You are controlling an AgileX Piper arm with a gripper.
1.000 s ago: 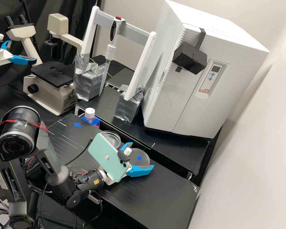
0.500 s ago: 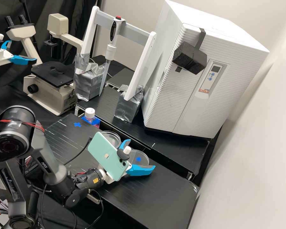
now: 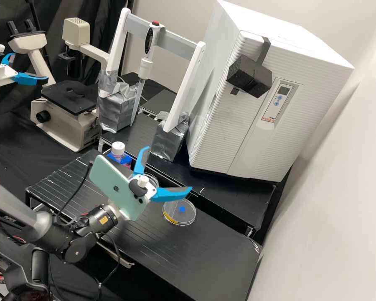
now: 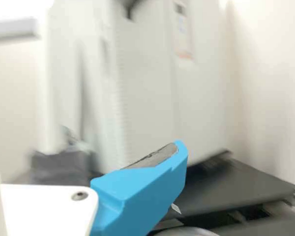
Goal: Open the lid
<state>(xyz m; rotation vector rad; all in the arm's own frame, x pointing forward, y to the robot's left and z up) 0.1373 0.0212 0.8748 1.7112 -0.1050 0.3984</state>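
My gripper point(image 3: 167, 168) is raised over the back part of the bench, its two blue fingers spread wide with nothing between them. Just beyond and below its lower finger, a clear round dish point(image 3: 179, 214) with a blue mark and a yellow strip at its rim lies flat on the bench; I cannot tell lid from base. Another clear dish point(image 3: 154, 180) is partly hidden behind the gripper. In the wrist view, one blue finger point(image 4: 142, 191) of the gripper stands out, and a clear curved rim point(image 4: 189, 231) shows below it.
A raised black shelf point(image 3: 221, 200) runs behind the bench point(image 3: 213, 255), bearing a white incubator point(image 3: 255, 125) and a taped white stand point(image 3: 181, 92) with a pipette. A white-capped bottle point(image 3: 118, 151) stands behind the phone point(image 3: 117, 188) on my arm. A microscope point(image 3: 67, 119) is farther left.
My gripper has moved up and back to the left, away from the blue-marked dish, and its fingers have spread wider. That dish is now more fully exposed on the bench.
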